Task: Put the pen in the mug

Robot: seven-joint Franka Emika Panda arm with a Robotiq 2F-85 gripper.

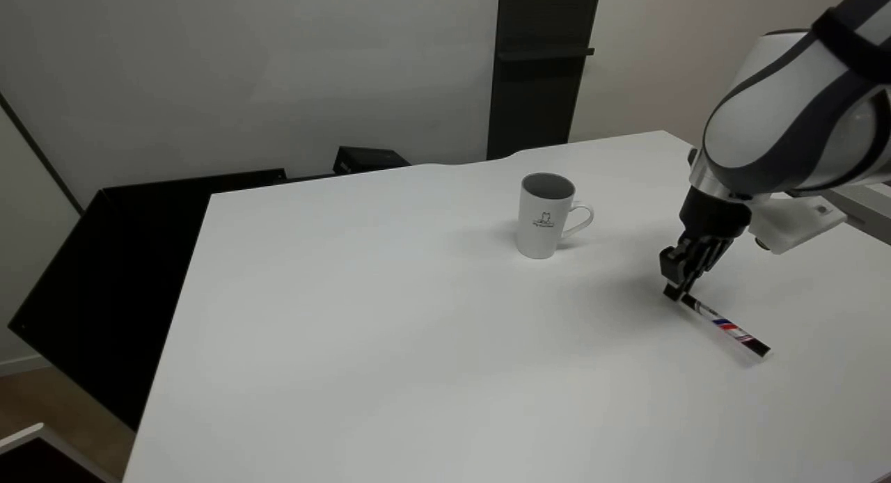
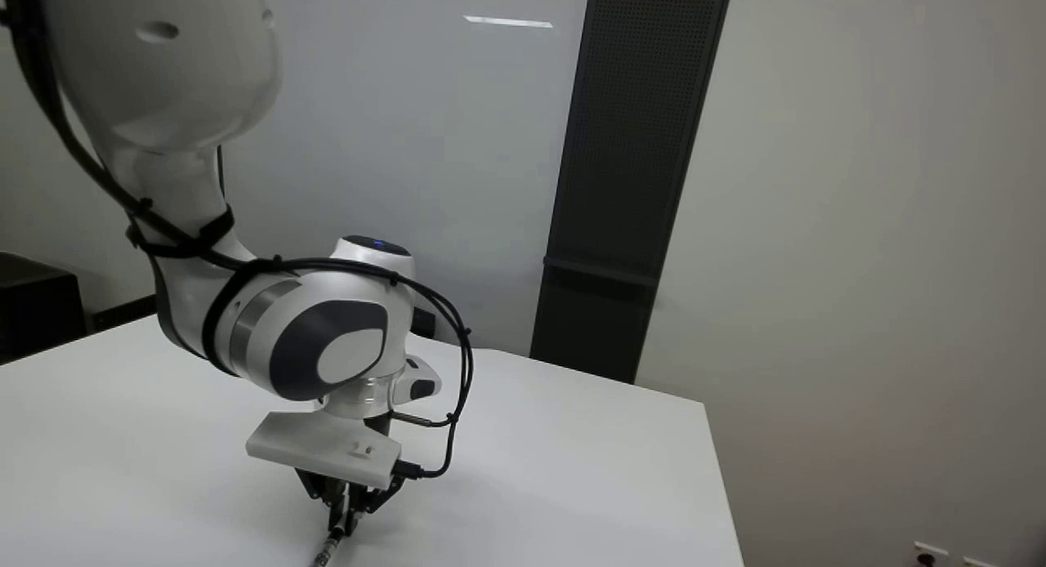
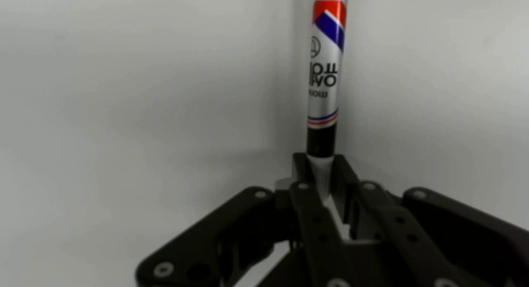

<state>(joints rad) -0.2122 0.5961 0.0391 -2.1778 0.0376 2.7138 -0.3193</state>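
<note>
while low over the table (image 1: pixel 334 330), fingers (image 3: pixel 344 178) nearly together, tight on one end of the pen (image 3: pixel 325 78)

Tall white mug (image 1: pixel 537 225) with the loop handle looks like smooth ceramic. Slim silver-and-black marker pen (image 3: pixel 325 82) is smooth and kinda glossy, metal or plastic, can't tell. Black hinged claw (image 3: pixel 320 167) seems mostly matt; flat white surface (image 1: pixel 348 316) looks smooth, softly satin.

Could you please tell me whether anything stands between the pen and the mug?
Nothing visible, apart from the gripper, which appears closed on the end of the pen nearer the mug. In an exterior view, nothing else shows between them, and the mug stands upright, open on top.
</note>
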